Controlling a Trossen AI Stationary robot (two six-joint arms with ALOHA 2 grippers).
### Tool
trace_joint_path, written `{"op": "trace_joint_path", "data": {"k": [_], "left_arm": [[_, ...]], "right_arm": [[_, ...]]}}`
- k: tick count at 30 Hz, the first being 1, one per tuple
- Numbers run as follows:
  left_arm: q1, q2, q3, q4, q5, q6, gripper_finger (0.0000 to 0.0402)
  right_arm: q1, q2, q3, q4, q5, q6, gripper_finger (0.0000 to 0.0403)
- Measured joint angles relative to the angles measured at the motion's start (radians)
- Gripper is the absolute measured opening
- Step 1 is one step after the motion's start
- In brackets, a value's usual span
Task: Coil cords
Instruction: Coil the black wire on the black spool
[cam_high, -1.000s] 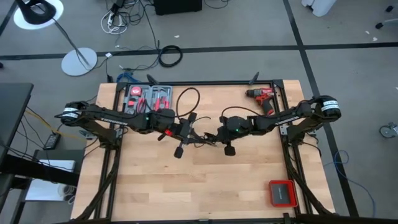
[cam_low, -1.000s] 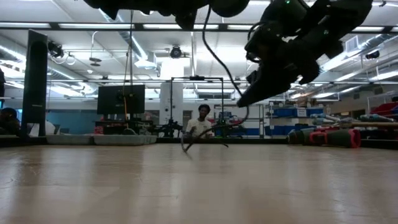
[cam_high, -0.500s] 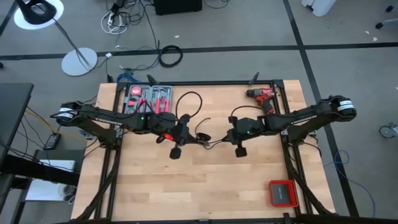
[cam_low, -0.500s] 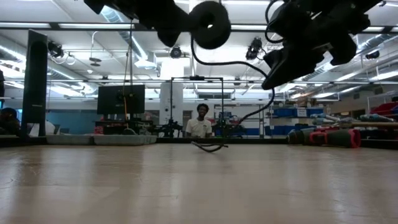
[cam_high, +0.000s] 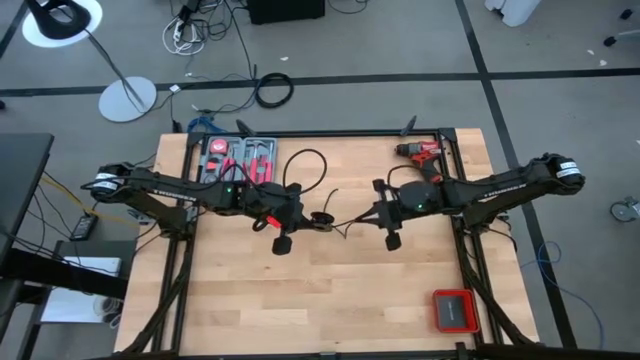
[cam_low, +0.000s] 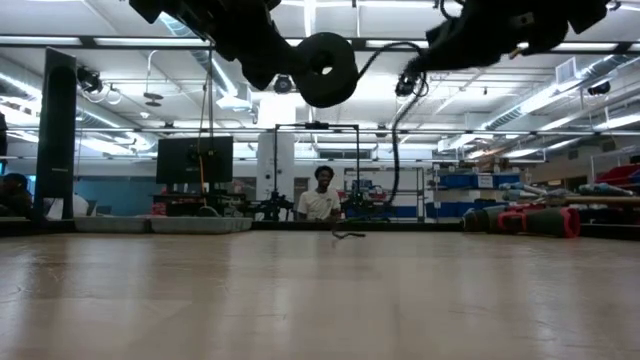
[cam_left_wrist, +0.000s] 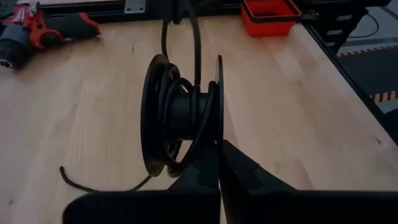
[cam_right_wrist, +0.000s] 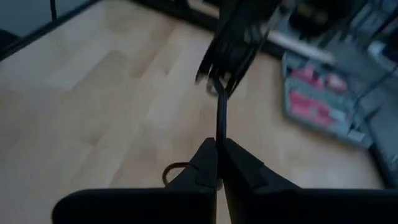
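A black spool (cam_left_wrist: 180, 118) with the thin black cord (cam_high: 349, 221) wound on its hub hangs above the table's middle, and my left gripper (cam_high: 303, 215) is shut on it. From the spool (cam_low: 325, 68) the cord runs across to my right gripper (cam_high: 376, 214), which is shut on it. Past that gripper the cord (cam_low: 396, 140) hangs down, and its end (cam_low: 345, 235) lies on the table. My left arm's own cable arches over toward the far edge behind it. My left gripper pinches the rim of one spool flange (cam_left_wrist: 219, 146) between its two fingers, coming level and slightly downward from the table's left. The spool is lifted clear of the table, its flanges standing on edge. My right gripper pinches the cord (cam_right_wrist: 219, 127) between its fingertips, a short way from the spool, coming from the table's right. The cord runs from the fingers on to the spool (cam_right_wrist: 233, 43), clear of the table.
A red drill (cam_high: 420, 152) lies at the far right of the table, a tray of red tools (cam_high: 238, 158) at the far left, a red box (cam_high: 453, 310) at the near right corner. A person (cam_low: 320, 203) sits in the room beyond.
My right gripper has risen and drawn back toward the table's right edge with the cord, lifting most of the loose cord off the table. My left gripper has tipped and rolled, turning the spool about while coming down and shifting a little.
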Motion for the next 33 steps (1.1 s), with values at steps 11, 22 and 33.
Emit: {"op": "trace_joint_path", "data": {"k": [11,22,33], "left_arm": [[-0.022,0.055,0.0,0.143,0.077,-0.058,0.0],[-0.096,0.174,0.0,0.415,0.07,-0.014,0.0],[-0.097,0.224,0.0,0.522,0.072,-0.002,0.0]], "right_arm": [[-0.043,0.108,0.0,0.307,-0.025,-0.284,0.0009],[-0.053,0.122,0.0,0.386,-0.026,-0.188,0.0009],[-0.038,0.166,0.0,0.378,-0.035,-0.052,0.0009]]}}
